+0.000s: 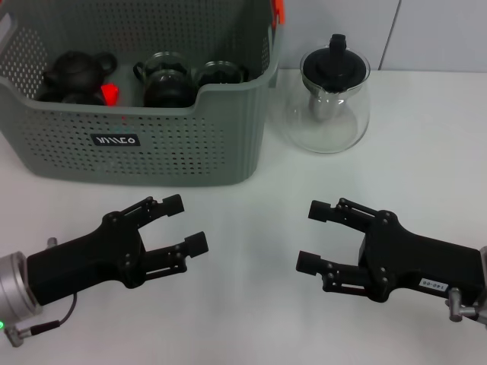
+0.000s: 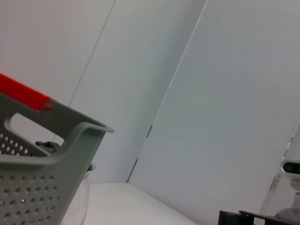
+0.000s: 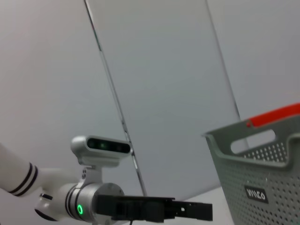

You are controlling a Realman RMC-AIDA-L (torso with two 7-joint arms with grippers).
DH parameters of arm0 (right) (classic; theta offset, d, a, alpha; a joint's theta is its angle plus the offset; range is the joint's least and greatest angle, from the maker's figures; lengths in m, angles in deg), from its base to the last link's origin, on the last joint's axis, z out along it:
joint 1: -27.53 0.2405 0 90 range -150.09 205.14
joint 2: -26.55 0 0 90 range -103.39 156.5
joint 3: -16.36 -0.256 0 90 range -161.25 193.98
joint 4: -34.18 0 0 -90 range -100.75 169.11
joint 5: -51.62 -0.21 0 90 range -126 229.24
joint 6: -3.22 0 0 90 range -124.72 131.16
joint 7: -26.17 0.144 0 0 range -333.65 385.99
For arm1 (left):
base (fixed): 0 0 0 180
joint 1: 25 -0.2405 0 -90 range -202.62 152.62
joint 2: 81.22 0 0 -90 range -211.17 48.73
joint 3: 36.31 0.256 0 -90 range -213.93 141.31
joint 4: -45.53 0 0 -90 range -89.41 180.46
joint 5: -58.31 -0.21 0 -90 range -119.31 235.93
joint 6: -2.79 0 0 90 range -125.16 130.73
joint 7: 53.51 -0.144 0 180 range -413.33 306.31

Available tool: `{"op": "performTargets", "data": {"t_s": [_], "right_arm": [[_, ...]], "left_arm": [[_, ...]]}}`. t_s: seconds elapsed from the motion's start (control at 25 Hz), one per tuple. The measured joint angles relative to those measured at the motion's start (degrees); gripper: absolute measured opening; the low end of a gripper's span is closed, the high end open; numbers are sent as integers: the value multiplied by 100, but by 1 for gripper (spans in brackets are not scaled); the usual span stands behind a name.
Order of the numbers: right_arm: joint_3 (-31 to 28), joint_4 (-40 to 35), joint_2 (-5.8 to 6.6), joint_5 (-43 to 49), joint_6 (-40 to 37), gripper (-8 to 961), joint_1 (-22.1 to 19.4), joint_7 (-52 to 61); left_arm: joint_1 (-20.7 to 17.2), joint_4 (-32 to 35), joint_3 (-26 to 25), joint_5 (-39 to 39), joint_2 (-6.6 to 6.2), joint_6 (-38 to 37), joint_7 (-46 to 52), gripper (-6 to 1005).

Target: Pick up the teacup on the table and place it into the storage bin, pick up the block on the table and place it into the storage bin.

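The grey-green perforated storage bin (image 1: 152, 144) stands at the back left of the table; it also shows in the left wrist view (image 2: 42, 192) and the right wrist view (image 3: 262, 183). Inside it lie a dark glass teacup (image 1: 166, 82) and a small red block (image 1: 111, 93). My left gripper (image 1: 185, 223) hovers open and empty in front of the bin. My right gripper (image 1: 313, 236) is open and empty too, at the front right, facing the left one. The right wrist view shows the left gripper (image 3: 187, 211) from the side.
A clear glass teapot (image 1: 329, 114) with a black lid stands right of the bin. Also inside the bin are a dark clay teapot (image 1: 76, 72) and a second dark glass cup (image 1: 221, 74). An orange handle grip sits on the bin's rim.
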Motion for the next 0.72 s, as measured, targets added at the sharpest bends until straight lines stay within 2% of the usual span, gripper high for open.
{"op": "performTargets", "data": {"t_s": [0.32, 0.48, 0.56, 0.72], "right_arm": [[-75, 23, 15, 65, 520, 890, -73, -1], [-5, -3, 29, 348, 1155, 891, -62, 40], [6, -8, 26, 466, 1226, 891, -31, 27], [9, -7, 11, 519, 1190, 890, -18, 7]], "left_arm": [[-53, 50, 45, -122, -7, 264, -81, 930], [-3, 156, 111, -703, -64, 452, -354, 930], [76, 162, 112, -993, -104, 452, -459, 930], [102, 165, 85, -1072, -119, 403, -560, 930]]}}
